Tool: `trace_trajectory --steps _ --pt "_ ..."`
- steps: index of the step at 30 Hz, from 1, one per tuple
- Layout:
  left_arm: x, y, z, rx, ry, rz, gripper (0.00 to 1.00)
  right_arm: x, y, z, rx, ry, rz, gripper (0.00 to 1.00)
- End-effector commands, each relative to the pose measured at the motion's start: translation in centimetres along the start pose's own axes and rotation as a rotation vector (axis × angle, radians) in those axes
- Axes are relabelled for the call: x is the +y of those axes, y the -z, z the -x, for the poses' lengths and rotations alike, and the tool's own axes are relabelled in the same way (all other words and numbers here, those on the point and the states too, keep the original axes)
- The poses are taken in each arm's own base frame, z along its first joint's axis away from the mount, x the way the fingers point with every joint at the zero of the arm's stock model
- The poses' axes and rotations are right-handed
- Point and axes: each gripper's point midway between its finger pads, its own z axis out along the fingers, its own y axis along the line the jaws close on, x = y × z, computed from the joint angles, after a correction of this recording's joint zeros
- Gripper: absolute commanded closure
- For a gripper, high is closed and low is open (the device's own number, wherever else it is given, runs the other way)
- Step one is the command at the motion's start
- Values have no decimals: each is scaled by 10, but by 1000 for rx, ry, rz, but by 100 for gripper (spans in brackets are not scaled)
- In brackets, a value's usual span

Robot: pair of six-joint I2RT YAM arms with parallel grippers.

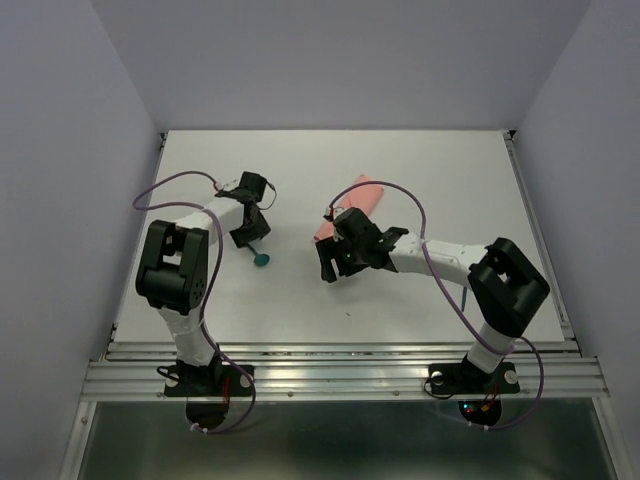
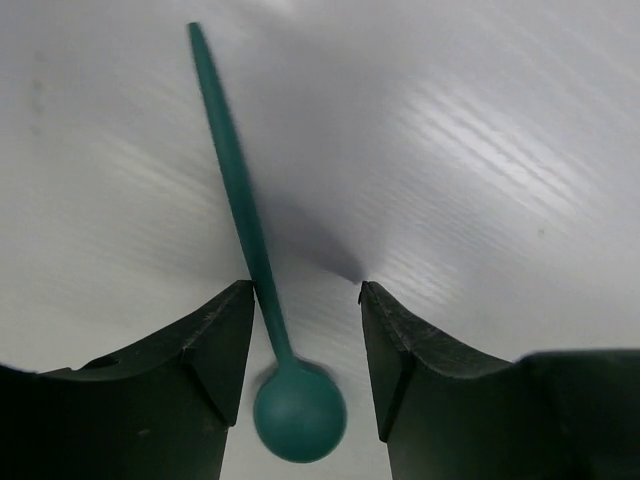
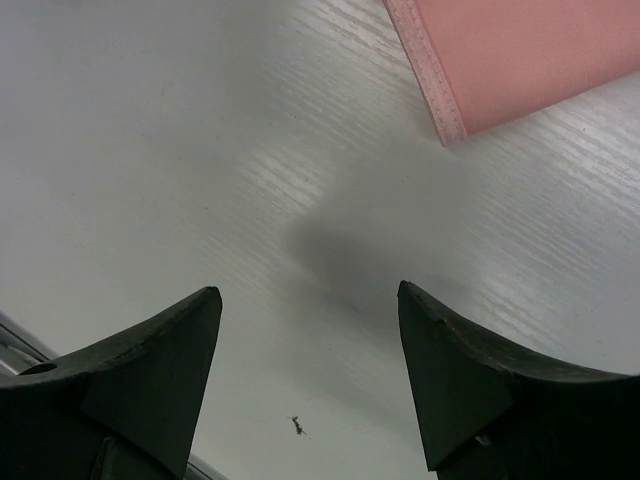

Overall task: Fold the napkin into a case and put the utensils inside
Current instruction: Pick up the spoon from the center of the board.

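A dark-teal spoon, one of the utensils, lies flat on the white table, its round end toward the near edge. My left gripper is down over it, open, with the handle running between the fingers and close against the left finger. The napkin, folded into a narrow salmon-pink case, lies at mid-table; one corner of this case shows in the right wrist view. My right gripper hovers open and empty just near of the strip, over bare table.
Purple cables loop off both arms above the table. The table's metal front rail runs across the near edge, with grey walls on the other three sides. A small dark speck marks the table under the right gripper.
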Motion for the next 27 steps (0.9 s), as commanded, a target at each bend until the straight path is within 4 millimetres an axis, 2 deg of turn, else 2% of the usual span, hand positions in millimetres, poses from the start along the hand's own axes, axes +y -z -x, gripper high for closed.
trace_trajectory --steps 1,2,3,5,6,9,10,13,14,16,20,25,27 --pt "-36 13 8 -50 -269 -43 42 -8 15 25 -126 -45 -69 23" --pt "-41 13 6 -46 -297 -50 41 -13 20 32 -154 -61 -79 23" --pt "-48 11 -2 -36 -352 -53 41 -16 33 45 -206 -79 -80 23" --pt "-59 14 -2 -44 -388 -63 41 -28 47 58 -273 -113 -124 23" --pt "-65 14 -7 -41 -422 -71 41 -38 62 71 -328 -147 -141 23" --pt "-74 14 -16 -24 -464 -98 41 -70 85 86 -411 -230 -221 23" --pt "-75 14 -19 -23 -478 -100 41 -92 102 96 -467 -302 -252 23" --pt "-73 15 -22 -16 -495 -93 39 -122 122 97 -517 -399 -293 23" --pt "-71 16 -21 -19 -502 -91 39 -134 136 100 -553 -426 -308 23" --pt "-70 20 -18 -37 -515 -97 35 -138 147 101 -575 -434 -308 23" --pt "-66 24 -16 -32 -572 -88 30 -143 151 98 -566 -433 -324 23" --pt "-47 16 -32 63 -660 -28 30 -148 146 93 -546 -445 -335 22" --pt "-45 14 -38 96 -670 -48 32 -148 143 92 -540 -447 -332 22"
